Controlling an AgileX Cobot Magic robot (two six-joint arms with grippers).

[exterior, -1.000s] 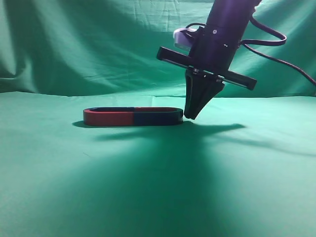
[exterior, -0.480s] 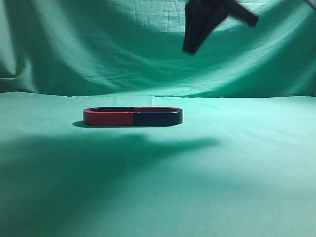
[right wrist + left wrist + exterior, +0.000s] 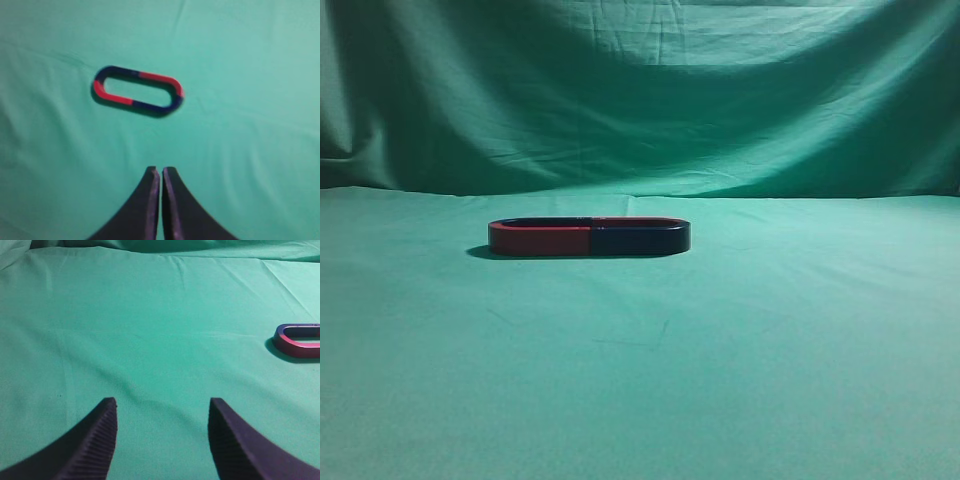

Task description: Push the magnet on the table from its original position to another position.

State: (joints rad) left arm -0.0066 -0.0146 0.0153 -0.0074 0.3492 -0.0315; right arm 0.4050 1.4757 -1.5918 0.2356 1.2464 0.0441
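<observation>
The magnet (image 3: 589, 237) is a flat oval ring, half red and half dark blue, lying on the green cloth near the middle of the exterior view. No gripper shows in that view. In the right wrist view the magnet (image 3: 138, 91) lies well ahead of my right gripper (image 3: 161, 170), which is shut and empty, high above the cloth. In the left wrist view only one end of the magnet, red and dark blue, shows at the right edge. My left gripper (image 3: 162, 401) is open and empty, far to the magnet's left.
The green cloth (image 3: 740, 350) covers the whole table and hangs as a backdrop (image 3: 640, 90) behind it. Nothing else stands on the cloth.
My right gripper rose from beside the magnet's right end and left the exterior view at the top. Its shadow is gone from the cloth. The magnet has not moved.
</observation>
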